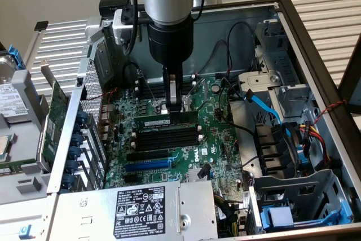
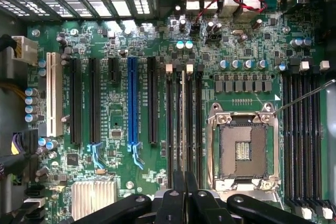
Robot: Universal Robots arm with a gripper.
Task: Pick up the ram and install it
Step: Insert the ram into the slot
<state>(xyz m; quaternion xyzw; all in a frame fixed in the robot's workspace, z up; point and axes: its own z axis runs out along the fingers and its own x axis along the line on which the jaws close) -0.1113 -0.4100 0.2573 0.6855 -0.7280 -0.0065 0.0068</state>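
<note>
- Far on the exterior view's left: hard drive (image 1: 10, 103) lying in a grey holder.
- Just beside it: large green card (image 1: 54, 119) with a metal bracket, standing on edge in the grey holder beside the open computer case (image 1: 66, 159).
- Near edge, left of centre: grey power supply (image 1: 141, 210) with a black-and-white label, inside the case.
- Centre: green motherboard (image 1: 197, 150) flat on the case floor, with a row of black memory slots (image 1: 166, 137) with white end clips and a blue slot (image 1: 148, 165) nearer the power supply.
- Centre, at the far side of that slot row: ram (image 1: 161, 122), standing on edge in line with the slots, label facing the camera. Cannot tell whether pushed fully home.
- Above it: arm (image 1: 166, 21) reaching straight down, jaws clenched on the ram's top edge near its middle.
- Wrist view: black fingers (image 2: 178, 198) pressed together over memory slots beside the processor socket (image 2: 241, 148).
- Right of centre: blue cable (image 1: 265, 105) curving across the board's edge.
- Far right: red and yellow wires (image 1: 316, 134) and a grey drive cage (image 1: 299, 193).
</note>
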